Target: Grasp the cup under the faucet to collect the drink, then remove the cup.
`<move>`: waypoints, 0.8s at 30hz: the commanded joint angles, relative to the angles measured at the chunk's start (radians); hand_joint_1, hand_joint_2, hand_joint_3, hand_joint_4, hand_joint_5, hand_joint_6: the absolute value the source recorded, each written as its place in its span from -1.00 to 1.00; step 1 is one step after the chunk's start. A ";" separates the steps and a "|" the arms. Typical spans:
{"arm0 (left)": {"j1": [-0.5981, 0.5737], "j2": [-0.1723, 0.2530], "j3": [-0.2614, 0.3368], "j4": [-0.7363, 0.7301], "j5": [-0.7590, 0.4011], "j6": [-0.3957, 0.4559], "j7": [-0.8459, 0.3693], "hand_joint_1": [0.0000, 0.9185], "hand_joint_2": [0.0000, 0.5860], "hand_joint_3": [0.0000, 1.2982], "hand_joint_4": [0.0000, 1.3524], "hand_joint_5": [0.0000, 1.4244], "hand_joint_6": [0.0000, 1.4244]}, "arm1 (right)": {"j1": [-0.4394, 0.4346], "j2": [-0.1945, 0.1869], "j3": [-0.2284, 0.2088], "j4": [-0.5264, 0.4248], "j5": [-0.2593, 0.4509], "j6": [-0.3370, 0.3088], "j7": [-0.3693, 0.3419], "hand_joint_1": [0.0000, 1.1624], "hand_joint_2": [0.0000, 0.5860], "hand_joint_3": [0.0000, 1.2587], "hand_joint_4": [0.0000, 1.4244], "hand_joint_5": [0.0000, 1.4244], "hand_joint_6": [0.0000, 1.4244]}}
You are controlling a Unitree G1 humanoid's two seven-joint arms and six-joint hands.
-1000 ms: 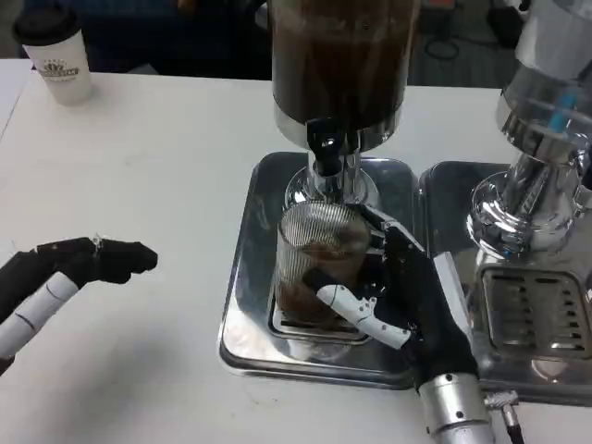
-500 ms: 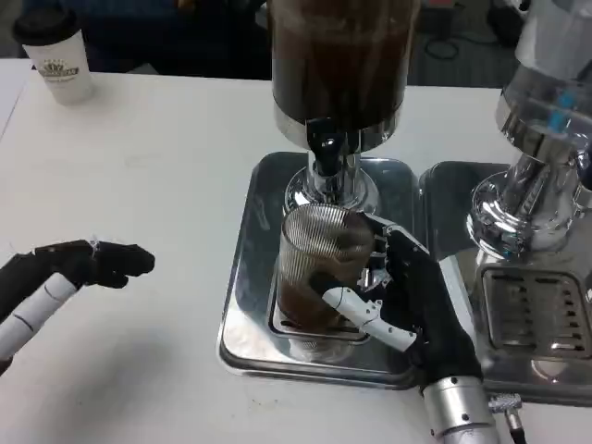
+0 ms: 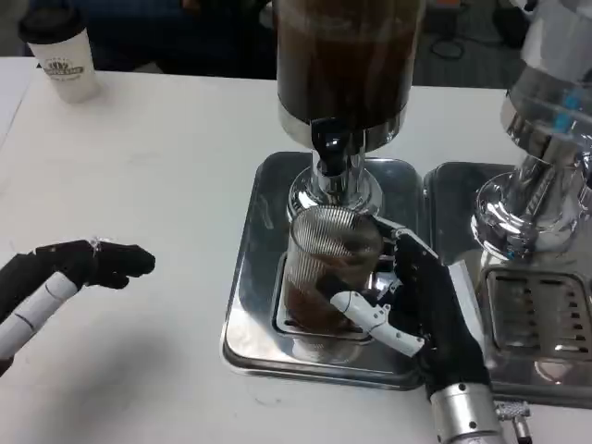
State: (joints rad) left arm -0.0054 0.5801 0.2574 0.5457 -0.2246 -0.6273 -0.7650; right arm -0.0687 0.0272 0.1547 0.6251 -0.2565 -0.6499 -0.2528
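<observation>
A ribbed clear cup (image 3: 326,268) holding brown drink stands on the steel drip tray (image 3: 254,277), just in front of the black faucet (image 3: 330,146) of the dark drink dispenser (image 3: 347,65). My right hand (image 3: 421,305) grips the cup from its right side, with a white thumb (image 3: 365,316) across the cup's front. My left hand (image 3: 88,264) hovers over the white table far to the left, fingers curled in and holding nothing.
A second dispenser (image 3: 546,157) with its own tray (image 3: 536,324) stands close on the right. A white paper cup with a black lid (image 3: 60,51) sits at the back left. White tabletop (image 3: 157,166) lies between my left hand and the tray.
The cup and my right hand have shifted a little toward me and right, away from under the faucet. The left hand has barely moved.
</observation>
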 commanded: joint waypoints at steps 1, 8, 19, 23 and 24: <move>0.004 0.007 -0.008 -0.006 0.010 -0.015 0.004 -1.00 -0.55 -0.24 -0.44 -0.56 -0.53 | 0.030 -0.007 -0.013 -0.031 -0.005 0.014 -0.011 0.38 -0.22 -0.23 -0.12 0.23 0.62; 0.005 -0.002 -0.017 -0.023 0.009 -0.014 0.003 -1.00 -0.55 -0.24 -0.44 -0.55 -0.53 | 0.054 -0.011 -0.022 -0.073 -0.007 0.031 -0.006 0.37 -0.22 -0.23 -0.12 0.23 0.62; 0.017 -0.016 -0.043 -0.072 0.015 -0.002 0.024 -1.00 -0.55 -0.24 -0.44 -0.55 -0.53 | 0.076 -0.027 -0.042 -0.111 0.004 0.035 0.010 0.37 -0.22 -0.22 -0.12 0.23 0.65; 0.026 -0.021 -0.052 -0.089 0.019 0.004 0.038 -1.00 -0.55 -0.24 -0.44 -0.55 -0.53 | 0.082 -0.034 -0.048 -0.126 0.012 0.033 0.018 0.37 -0.22 -0.21 -0.12 0.23 0.65; 0.026 -0.021 -0.054 -0.090 0.020 0.004 0.041 -1.00 -0.55 -0.24 -0.44 -0.55 -0.53 | 0.083 -0.035 -0.049 -0.129 0.012 0.034 0.018 0.37 -0.22 -0.21 -0.12 0.23 0.65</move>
State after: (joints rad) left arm 0.0043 0.5659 0.2141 0.4708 -0.2226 -0.6273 -0.7373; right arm 0.0056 -0.0049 0.1187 0.5161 -0.2587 -0.6175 -0.2359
